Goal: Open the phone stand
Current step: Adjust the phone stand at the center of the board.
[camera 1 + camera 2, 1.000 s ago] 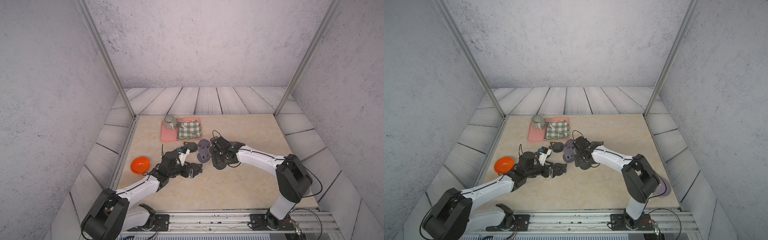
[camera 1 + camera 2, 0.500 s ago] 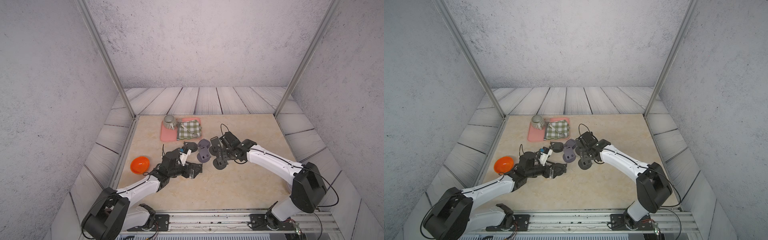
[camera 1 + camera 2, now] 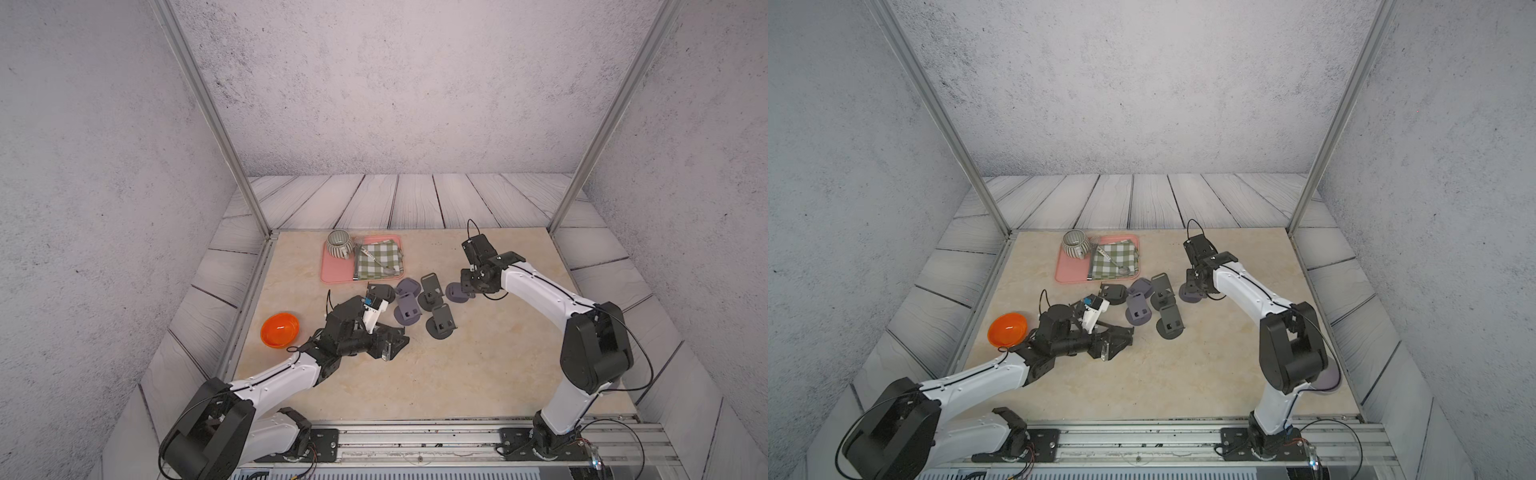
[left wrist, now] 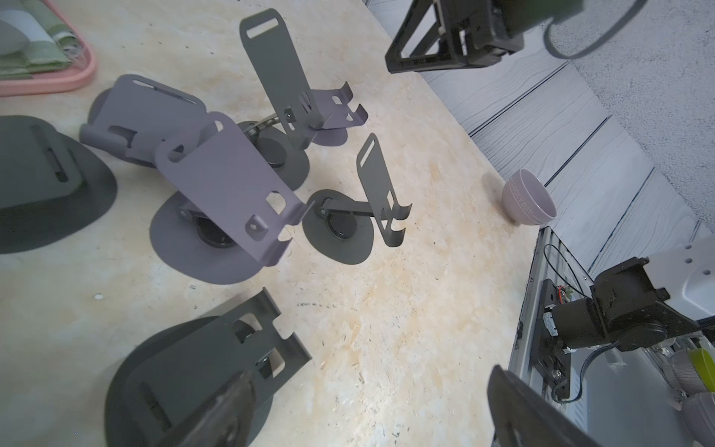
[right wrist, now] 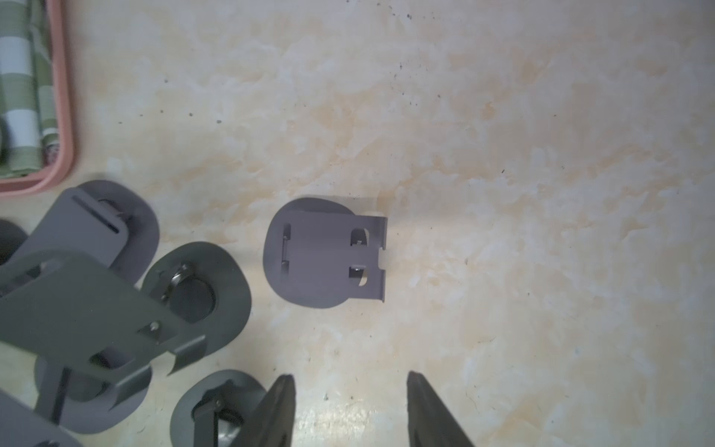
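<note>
A: Well, spotted the stand (image 3: 456, 291)?

B: Yes, lying folded flat on the table (image 3: 478, 374), purple, at the right end of the cluster, just apart from the rest.

A: And the right gripper (image 3: 469, 286)?

B: Hanging close over it, pointing down. Seen from the right wrist as well: right gripper (image 5: 348, 375) partly spread, gripping nothing, with the stand (image 5: 325, 253) out ahead of the fingertips, not between them.

A: Left gripper (image 3: 390, 344)?

B: Low over the table at the near left of the cluster. Spread wide, clamping nothing. Overlapping a dark stand (image 4: 185, 383) with one of its fingers (image 4: 232, 410) in the left wrist view — contact impossible to judge.

A: Rest of the cluster?

B: Stands, some purple and some dark, some open with plates tilted up on their hinges, others folded flat, crowded close together between the two grippers.

A: Anything else around?

B: Behind the cluster, a pink tray (image 3: 332, 272) loaded with a striped cup (image 3: 338, 244) and a checked cloth (image 3: 378, 259). Also an orange bowl (image 3: 279, 329) on the table by its left edge, beside the left arm — and a mauve bowl (image 4: 528, 203) at the table's near right corner.
</note>
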